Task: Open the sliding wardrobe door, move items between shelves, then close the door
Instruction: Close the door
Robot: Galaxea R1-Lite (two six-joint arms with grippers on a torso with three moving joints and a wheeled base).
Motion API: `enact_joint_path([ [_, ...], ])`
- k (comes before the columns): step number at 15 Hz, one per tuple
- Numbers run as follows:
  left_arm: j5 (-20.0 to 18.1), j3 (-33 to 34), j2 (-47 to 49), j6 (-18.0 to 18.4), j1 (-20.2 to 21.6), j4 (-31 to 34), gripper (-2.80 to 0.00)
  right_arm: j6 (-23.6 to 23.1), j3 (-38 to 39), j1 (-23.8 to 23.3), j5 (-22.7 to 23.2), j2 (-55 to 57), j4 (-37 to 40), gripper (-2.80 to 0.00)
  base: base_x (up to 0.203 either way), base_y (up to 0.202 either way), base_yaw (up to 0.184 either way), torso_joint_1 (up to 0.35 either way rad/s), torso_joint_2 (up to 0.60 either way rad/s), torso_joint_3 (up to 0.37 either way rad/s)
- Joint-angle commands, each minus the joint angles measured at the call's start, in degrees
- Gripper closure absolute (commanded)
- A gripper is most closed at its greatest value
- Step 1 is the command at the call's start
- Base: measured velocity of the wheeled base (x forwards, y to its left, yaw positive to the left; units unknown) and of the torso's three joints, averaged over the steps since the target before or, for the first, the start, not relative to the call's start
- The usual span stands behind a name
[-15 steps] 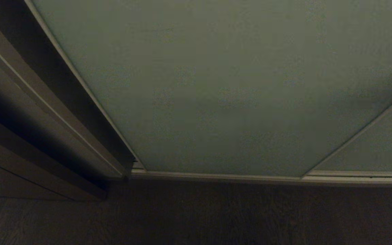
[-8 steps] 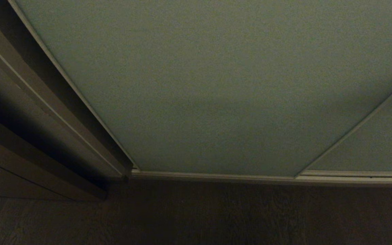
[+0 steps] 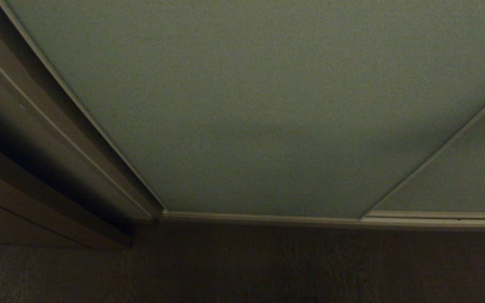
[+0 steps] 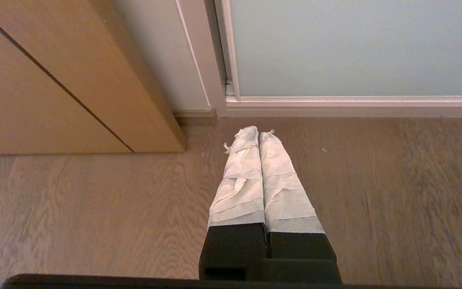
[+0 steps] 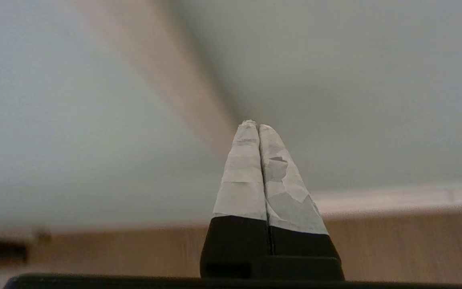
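The sliding wardrobe door, a pale grey-green panel with a thin cream edge, fills most of the head view; its left edge lies near the dark brown side frame. The items and shelves are hidden behind it. Neither arm shows in the head view. My right gripper is shut and empty, its taped tips at a cream edge strip between two pale panels. My left gripper is shut and empty, parked low over the wooden floor, pointing at the door's bottom corner.
A second grey-green panel overlaps behind the door at the right. A cream floor track runs along the door's foot, with dark wood floor in front. A light wooden cabinet stands left of the wardrobe.
The door has slid to the left: its left edge has closed in on the brown side frame, and the seam with the right panel has shifted left too.
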Motion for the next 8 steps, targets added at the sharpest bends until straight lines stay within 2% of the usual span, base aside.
enact_joint_path([
  [1,-0.1,0.0,0.1,0.0,0.0,0.0,0.0,-4.7,7.2,4.1,-3.0,-6.5,2.2,0.0,0.0,0.0,0.0,0.0,0.0,0.0],
  [4,0.0,0.0,0.1,0.0,0.0,0.0,0.0,-11.5,23.0,12.0,-10.6,-18.6,3.3,0.0,0.0,0.0,0.0,0.0,0.0,0.0],
  [8,-0.1,0.0,0.1,0.0,0.0,-0.1,0.0,-13.4,41.5,21.3,-18.4,-39.5,3.7,0.0,0.0,0.0,0.0,0.0,0.0,0.0],
])
